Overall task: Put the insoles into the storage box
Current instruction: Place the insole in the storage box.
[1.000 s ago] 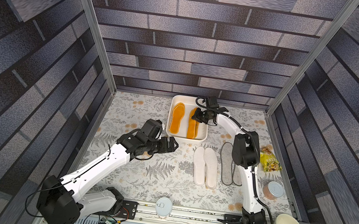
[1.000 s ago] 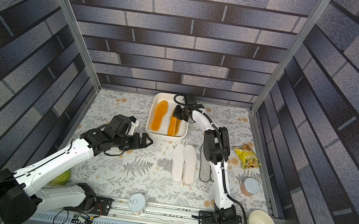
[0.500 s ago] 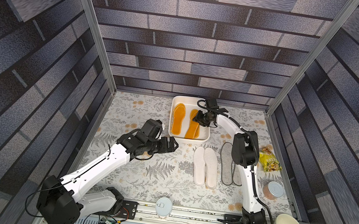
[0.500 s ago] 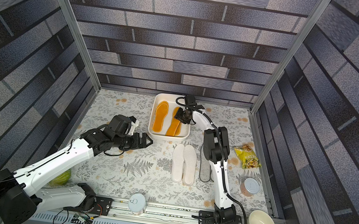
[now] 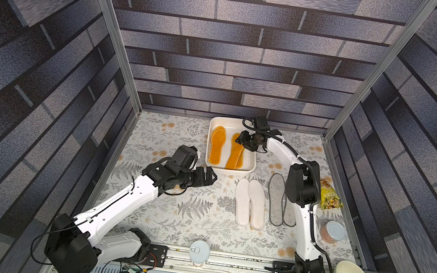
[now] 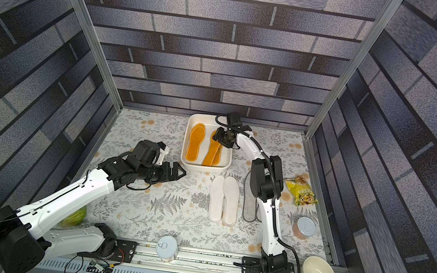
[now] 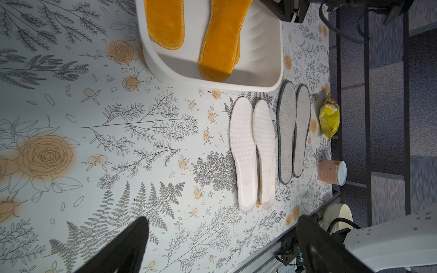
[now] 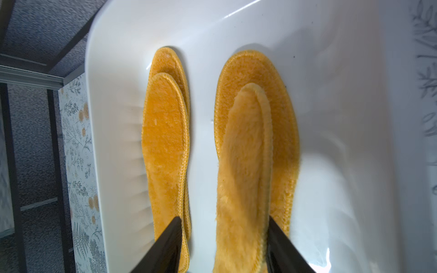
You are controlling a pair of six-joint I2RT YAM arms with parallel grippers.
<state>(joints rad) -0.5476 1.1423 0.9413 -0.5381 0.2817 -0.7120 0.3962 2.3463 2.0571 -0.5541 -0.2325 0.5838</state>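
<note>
**Four orange insoles in the box, four others on the table**

The storage box [image 5: 228, 171] sits at the back of the flowery table [image 5: 165, 216]. Four orange insoles [image 5: 216, 145] are inside it. Two lie flat in a small pile [image 8: 165, 141] by one long wall. A third lies flat [image 8: 283, 113] nearer the other long wall. The top orange insole [image 8: 246, 170] rests on that one at a slant and looks blurry in the right wrist view.

The right gripper [image 5: 239, 141] hangs over the back end of the box. Its two fingers [image 8: 170, 238] are apart, with the end of the top orange insole between them (one finger is right at its edge, the other has a gap). It is not squeezing the insole.

The left gripper [image 5: 210, 176] hovers above the table, just beside the front corner of the box on its own side. Its fingers are spread wide with nothing in them.

Two white insoles [image 5: 241, 201] lie side by side on the table, just in front of the box. Two grey insoles [image 7: 287, 134] lie right beside them, next to the right arm. No gripper touches these four.
</note>
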